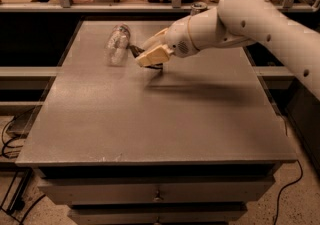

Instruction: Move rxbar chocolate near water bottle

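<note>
The water bottle (pixel 117 44), clear and crinkled, lies on its side at the back left of the grey table (pixel 150 134). My gripper (pixel 143 54) is just to the right of the bottle, low over the table. It is shut on the rxbar chocolate (pixel 135 49), a dark flat bar. Only the bar's dark ends show on both sides of the near cream finger (pixel 154 56). The bar's end is close to the bottle; I cannot tell whether they touch.
A tall silver can (pixel 198 7) stands at the back of the table, mostly hidden behind my arm (pixel 250 16). A shelf with boxes and bags runs behind the table. Cables lie on the floor at the left.
</note>
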Controlling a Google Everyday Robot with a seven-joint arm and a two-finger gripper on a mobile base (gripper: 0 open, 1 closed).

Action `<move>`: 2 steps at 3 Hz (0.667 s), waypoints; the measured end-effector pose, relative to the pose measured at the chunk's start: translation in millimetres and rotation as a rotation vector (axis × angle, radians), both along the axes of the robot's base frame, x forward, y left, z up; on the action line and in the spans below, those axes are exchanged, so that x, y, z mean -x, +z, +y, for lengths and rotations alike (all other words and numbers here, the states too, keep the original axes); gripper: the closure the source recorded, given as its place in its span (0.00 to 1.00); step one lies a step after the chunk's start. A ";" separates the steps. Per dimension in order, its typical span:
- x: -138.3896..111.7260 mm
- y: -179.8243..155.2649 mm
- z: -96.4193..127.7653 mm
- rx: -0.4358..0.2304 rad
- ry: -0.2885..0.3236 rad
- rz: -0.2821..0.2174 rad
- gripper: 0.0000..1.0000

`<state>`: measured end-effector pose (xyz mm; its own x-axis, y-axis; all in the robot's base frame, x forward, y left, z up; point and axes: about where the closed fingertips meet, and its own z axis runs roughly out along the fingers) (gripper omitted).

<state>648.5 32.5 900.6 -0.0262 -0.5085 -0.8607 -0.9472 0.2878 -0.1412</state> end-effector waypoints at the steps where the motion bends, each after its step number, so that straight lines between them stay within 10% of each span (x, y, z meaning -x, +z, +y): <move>1: -13.5 -15.2 31.0 -0.026 0.038 -0.009 1.00; 2: -22.5 -27.3 49.8 -0.037 0.059 -0.007 0.84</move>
<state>671.0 82.3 873.3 0.0090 -0.4770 -0.8789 -0.9618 0.2365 -0.1382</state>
